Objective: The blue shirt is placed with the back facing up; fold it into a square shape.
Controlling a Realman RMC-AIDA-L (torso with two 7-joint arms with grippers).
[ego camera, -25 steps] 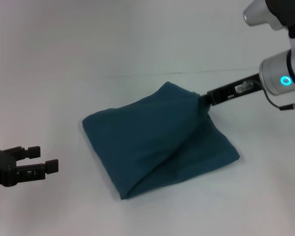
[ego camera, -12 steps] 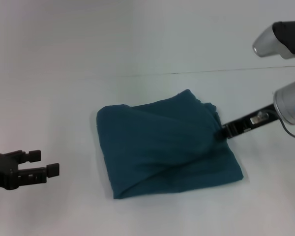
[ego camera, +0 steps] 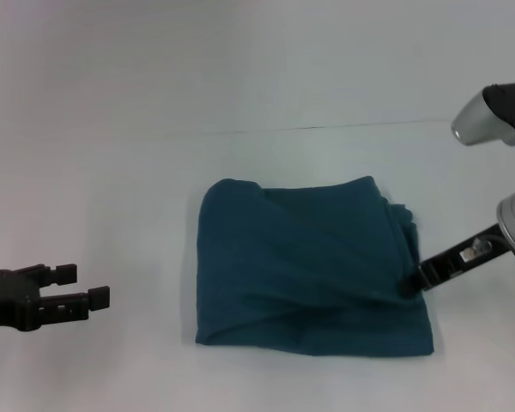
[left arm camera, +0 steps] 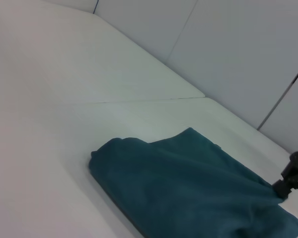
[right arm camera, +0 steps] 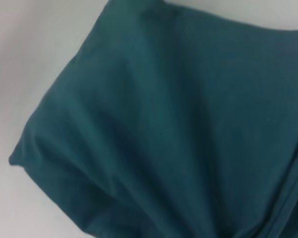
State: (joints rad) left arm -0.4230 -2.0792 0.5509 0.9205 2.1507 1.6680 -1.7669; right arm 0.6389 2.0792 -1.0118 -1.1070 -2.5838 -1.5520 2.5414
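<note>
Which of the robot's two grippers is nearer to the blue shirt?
The right. The right gripper is at the blue shirt, against its right edge, where the fabric bunches. The left gripper hangs open off the shirt's left side, with bare table between.

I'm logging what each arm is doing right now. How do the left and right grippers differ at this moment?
The right gripper is at the blue shirt, its tip in the fabric at the right edge; the left gripper hangs apart from the shirt, off to its left. The left gripper's fingers are open and empty; the right's are closed on the cloth. Both are black.
</note>
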